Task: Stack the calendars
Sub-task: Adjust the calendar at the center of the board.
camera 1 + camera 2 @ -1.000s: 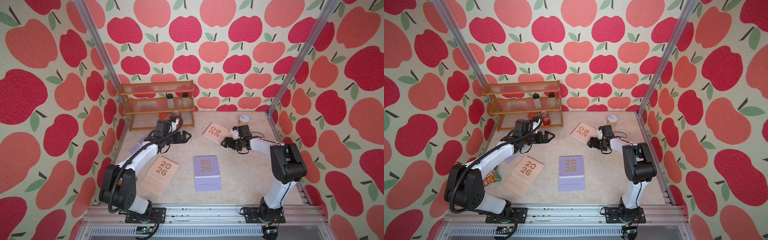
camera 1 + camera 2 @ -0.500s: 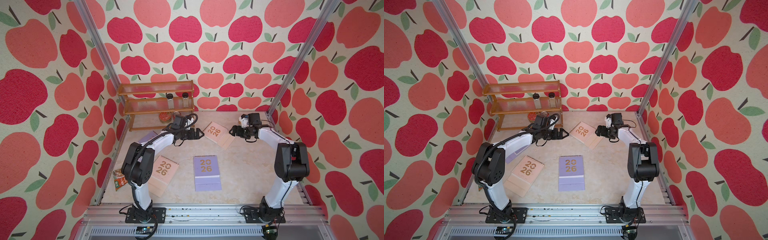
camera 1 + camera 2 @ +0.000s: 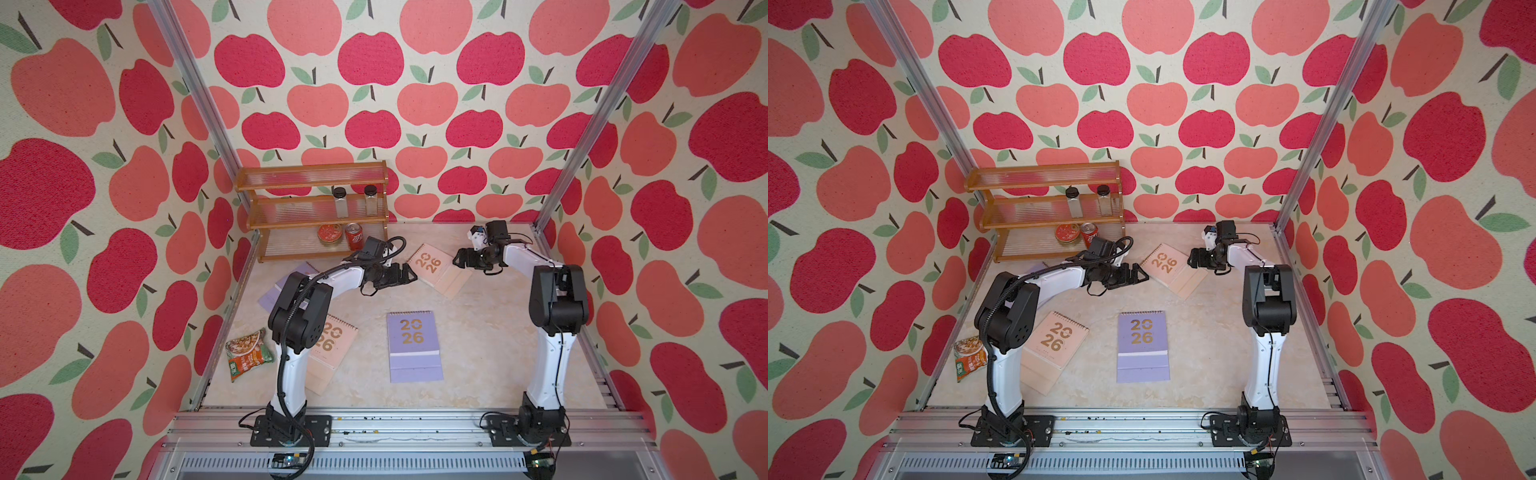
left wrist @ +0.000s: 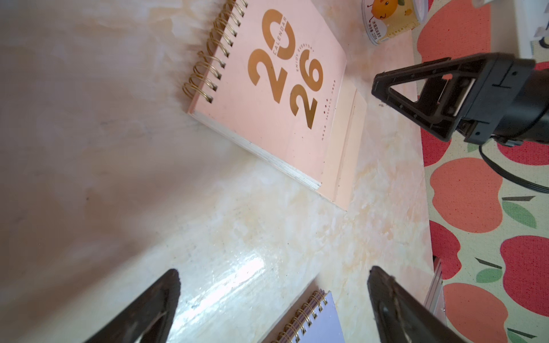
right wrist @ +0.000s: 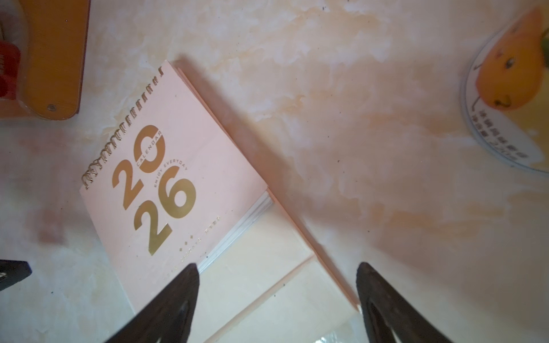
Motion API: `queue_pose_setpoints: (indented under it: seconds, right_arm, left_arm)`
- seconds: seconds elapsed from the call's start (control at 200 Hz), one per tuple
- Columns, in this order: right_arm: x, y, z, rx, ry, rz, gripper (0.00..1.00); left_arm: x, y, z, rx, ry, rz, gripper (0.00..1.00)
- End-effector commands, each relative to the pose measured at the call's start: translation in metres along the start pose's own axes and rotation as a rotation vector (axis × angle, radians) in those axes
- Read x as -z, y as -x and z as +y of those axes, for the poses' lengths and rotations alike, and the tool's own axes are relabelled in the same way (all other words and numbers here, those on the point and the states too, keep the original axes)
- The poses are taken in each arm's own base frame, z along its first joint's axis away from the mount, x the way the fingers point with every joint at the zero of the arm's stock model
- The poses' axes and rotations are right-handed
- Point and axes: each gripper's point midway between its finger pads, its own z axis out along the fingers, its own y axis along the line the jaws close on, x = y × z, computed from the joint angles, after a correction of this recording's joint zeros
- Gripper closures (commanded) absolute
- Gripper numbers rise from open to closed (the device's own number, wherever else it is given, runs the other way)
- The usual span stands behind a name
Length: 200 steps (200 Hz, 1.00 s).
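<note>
Nothing stacked yet: back pink calendar (image 3: 436,270) lies flat, angled; middle purple calendar (image 3: 413,351) flat, square-on; front pink calendar (image 3: 338,345) flat, tilted; left purple calendar (image 3: 268,297) flat, mostly hidden.

A wooden rack (image 3: 312,179) holds two jars (image 3: 340,203), a red tin (image 3: 330,233) and a can (image 3: 353,241); a snack packet (image 3: 248,354) lies apart.

Both top views, sharing nearly the whole scene, look steeply down from high above the front rail (image 3: 395,424), facing the back wall (image 3: 415,104), far enough to hold the whole table (image 3: 490,340). The two wrist cameras sit low and close over the tabletop, facing each other across one peach calendar (image 4: 282,98) (image 5: 172,193); in both top views this peach calendar (image 3: 434,268) (image 3: 1169,266) lies just below centre
</note>
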Motion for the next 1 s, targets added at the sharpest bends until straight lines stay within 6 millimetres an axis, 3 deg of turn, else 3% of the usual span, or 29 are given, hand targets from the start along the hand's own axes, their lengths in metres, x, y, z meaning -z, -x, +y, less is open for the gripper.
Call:
queue_pose_setpoints:
  seconds: [0.0, 0.145, 0.49, 0.685, 0.995]
  right_arm:
    - [0.0, 0.007, 0.004, 0.026, 0.045, 0.02, 0.15]
    - [-0.003, 0.009, 0.001, 0.023, 0.035, 0.055, 0.15]
    - [-0.009, -0.013, 0.0, -0.052, 0.036, 0.158, 0.15]
    - [-0.009, -0.028, 0.012, -0.061, 0.059, 0.206, 0.16]
    - [-0.004, -0.055, 0.05, -0.06, 0.111, 0.249, 0.18]
  left_arm:
    - [-0.008, 0.012, -0.008, 0.015, -0.041, -0.013, 0.04]
    - [-0.02, 0.015, -0.007, 0.031, -0.055, -0.001, 0.05]
    - [-0.037, 0.013, -0.002, 0.046, -0.061, 0.043, 0.05]
    - [-0.044, 0.015, -0.004, 0.049, -0.069, 0.052, 0.06]
    - [-0.065, 0.021, -0.008, 0.063, -0.102, 0.069, 0.07]
